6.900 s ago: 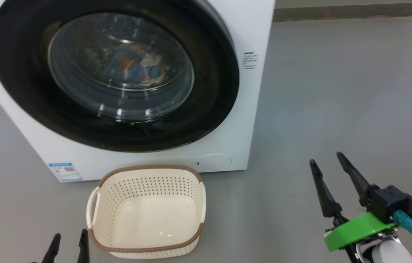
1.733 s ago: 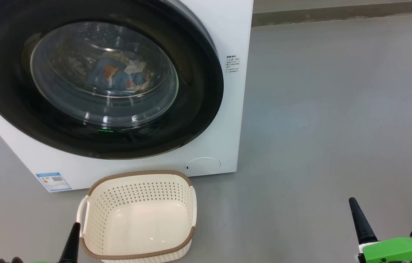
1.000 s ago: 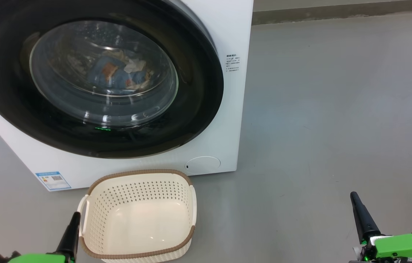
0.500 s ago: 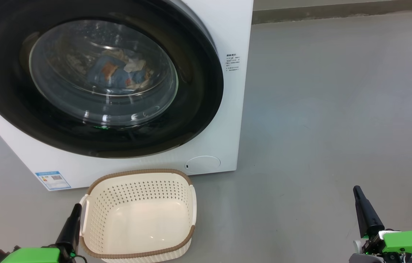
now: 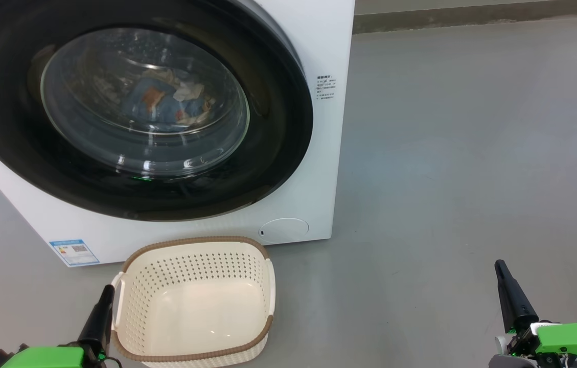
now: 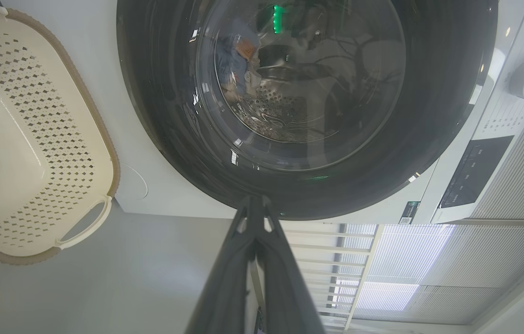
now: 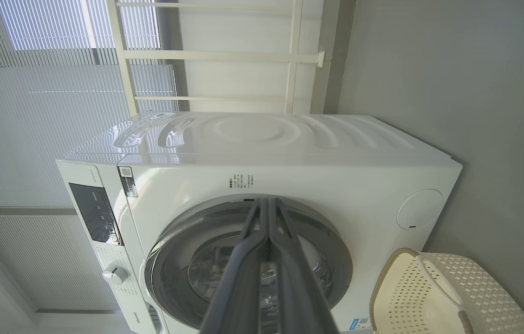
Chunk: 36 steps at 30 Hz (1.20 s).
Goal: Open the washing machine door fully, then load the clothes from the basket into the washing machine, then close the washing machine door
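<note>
On the grey floor (image 5: 472, 153) in front of us, the white washing machine (image 5: 331, 46) is standing with its round door (image 5: 280, 128) sitting shut, flush against the front. Behind the glass bowl of that door we are seeing the clothes (image 5: 158, 105), a blue bundle with orange and pale patches, lying inside the drum. Close in front of the machine, the basket (image 5: 193, 240) is resting on the floor with its bare bottom showing.

We are looking for writing. A blue label (image 5: 73, 252) is sticking to the lower left corner of the front, carrying a QR code and print too small for us to read. A block of small dark print (image 5: 326, 89) is sitting to the right of the door, and we are not managing to read that either. A round cap (image 5: 284, 230) is sitting at the lower right of the front. From the right wrist we are picking out a dark control panel (image 7: 93, 213), a white knob (image 7: 114, 274) and a small sticker (image 7: 126, 172) with a QR code, none of it legible.

Our left jaws are pressing together with nothing between them, the dark left fingers (image 5: 98, 317) pointing up just beside the basket's left handle. Our right jaws are likewise sitting closed and gripping nothing, the right fingers (image 5: 513, 296) hanging over bare floor well to the right of the basket.
</note>
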{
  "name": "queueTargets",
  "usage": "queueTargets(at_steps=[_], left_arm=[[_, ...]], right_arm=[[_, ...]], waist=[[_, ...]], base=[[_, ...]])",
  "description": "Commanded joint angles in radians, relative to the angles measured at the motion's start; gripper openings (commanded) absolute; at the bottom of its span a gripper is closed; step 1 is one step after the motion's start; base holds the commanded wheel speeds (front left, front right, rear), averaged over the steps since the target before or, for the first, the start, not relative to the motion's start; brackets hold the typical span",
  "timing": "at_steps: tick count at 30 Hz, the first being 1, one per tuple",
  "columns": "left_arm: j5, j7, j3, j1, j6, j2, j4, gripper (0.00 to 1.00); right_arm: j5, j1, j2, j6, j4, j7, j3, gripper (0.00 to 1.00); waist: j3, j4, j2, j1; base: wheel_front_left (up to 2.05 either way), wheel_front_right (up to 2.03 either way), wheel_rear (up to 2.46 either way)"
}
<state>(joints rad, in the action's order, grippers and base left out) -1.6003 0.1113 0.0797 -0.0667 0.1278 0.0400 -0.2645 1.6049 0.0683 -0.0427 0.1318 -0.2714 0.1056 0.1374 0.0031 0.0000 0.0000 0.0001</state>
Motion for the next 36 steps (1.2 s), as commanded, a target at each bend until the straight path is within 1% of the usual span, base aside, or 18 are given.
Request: queueTargets(at_steps=[1, 36], left_arm=[[-0.008, 0.003, 0.035, -0.041, 0.003, 0.01, 0.02, 0.0], [-0.007, 0.003, 0.035, -0.041, 0.003, 0.01, 0.02, 0.0]], right_arm=[[0.004, 0.04, -0.008, -0.001, 0.027, 0.008, -0.023, 0.0], [0.004, 0.04, -0.008, -0.001, 0.027, 0.008, -0.024, 0.0]], waist=[[0.0, 0.0, 0.0, -0.0001], [0.0, 0.0, 0.0, -0.0001]], base=[[0.0, 0.0, 0.0], [0.0, 0.0, 0.0]])
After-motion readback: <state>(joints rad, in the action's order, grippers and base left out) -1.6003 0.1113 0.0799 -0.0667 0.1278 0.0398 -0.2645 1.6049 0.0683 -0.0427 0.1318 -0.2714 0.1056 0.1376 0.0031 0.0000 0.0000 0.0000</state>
